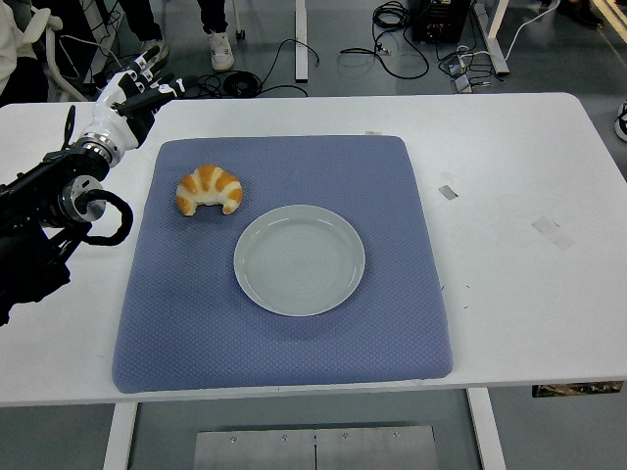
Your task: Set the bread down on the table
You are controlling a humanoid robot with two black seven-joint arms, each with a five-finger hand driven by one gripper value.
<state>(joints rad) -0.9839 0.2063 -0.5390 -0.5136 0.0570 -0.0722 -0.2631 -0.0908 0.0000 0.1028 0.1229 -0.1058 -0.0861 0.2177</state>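
While the left hand [132, 90] is hovering over the desk's [509, 157] far-left corner with fingers spread wide and gripping nothing, the bread [209, 188], a croissant, is sitting on the blue mat [284, 343] near its far-left corner, well apart from that hand. Just right of the bread, a bare white plate [299, 259] is lying mid-mat, not touching it.

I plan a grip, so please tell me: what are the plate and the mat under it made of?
The plate looks like glazed ceramic or melamine: pale, smooth, with a soft sheen. The blue mat looks like padded fabric or foam, matte with a fine dotted weave.
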